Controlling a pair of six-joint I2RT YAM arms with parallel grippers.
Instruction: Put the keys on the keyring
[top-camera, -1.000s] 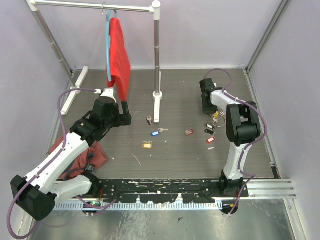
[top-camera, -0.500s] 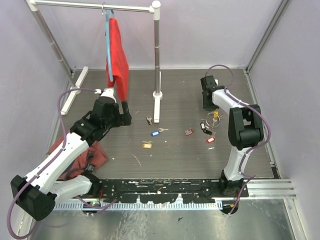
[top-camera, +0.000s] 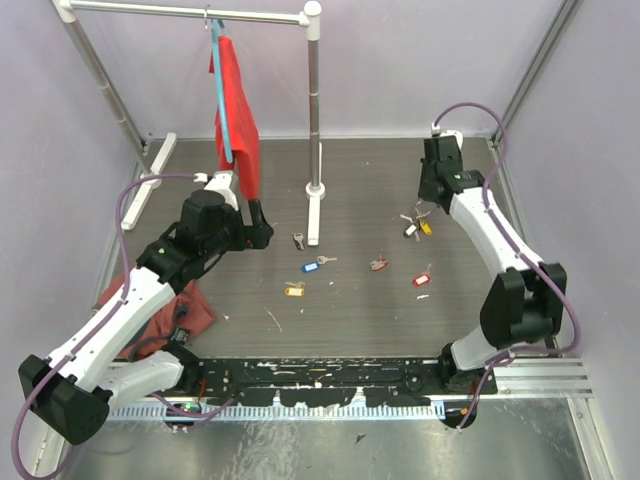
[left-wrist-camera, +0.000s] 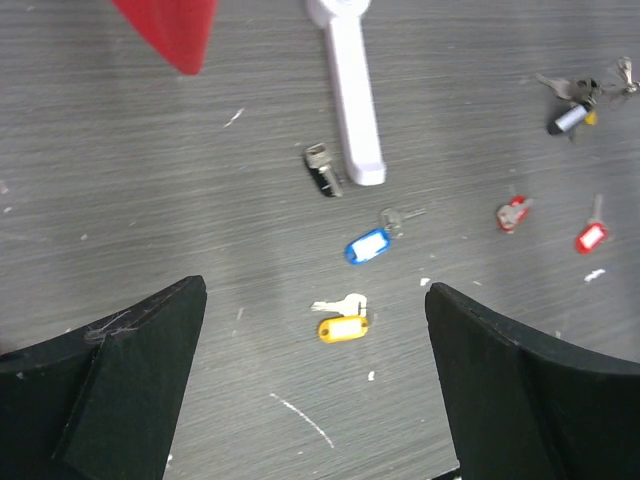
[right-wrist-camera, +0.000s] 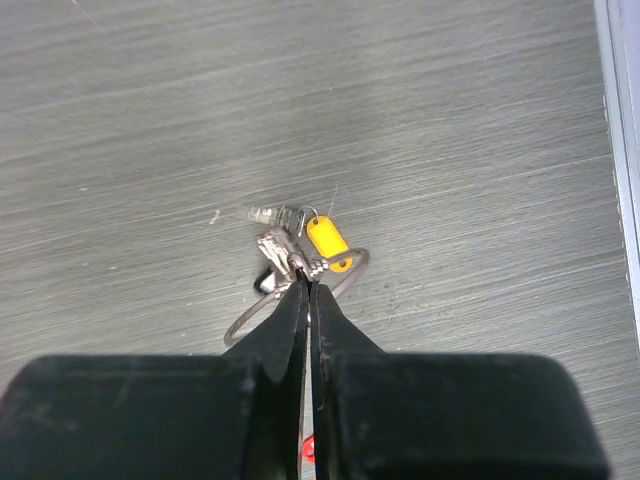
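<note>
The keyring (right-wrist-camera: 300, 262) has shifted farther back, pinched in the right pincer (right-wrist-camera: 308, 286).

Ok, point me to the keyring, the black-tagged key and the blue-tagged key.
keyring (right-wrist-camera: 328, 243): right wrist view, on its yellow tag.
black-tagged key (left-wrist-camera: 327, 181): left wrist view, on the black tag.
blue-tagged key (left-wrist-camera: 367, 246): left wrist view, on the blue tag.

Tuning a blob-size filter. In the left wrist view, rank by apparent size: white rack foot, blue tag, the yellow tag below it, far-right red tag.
1. white rack foot
2. blue tag and yellow tag: look alike
3. red tag: smallest, though it lies farther from the camera
</note>
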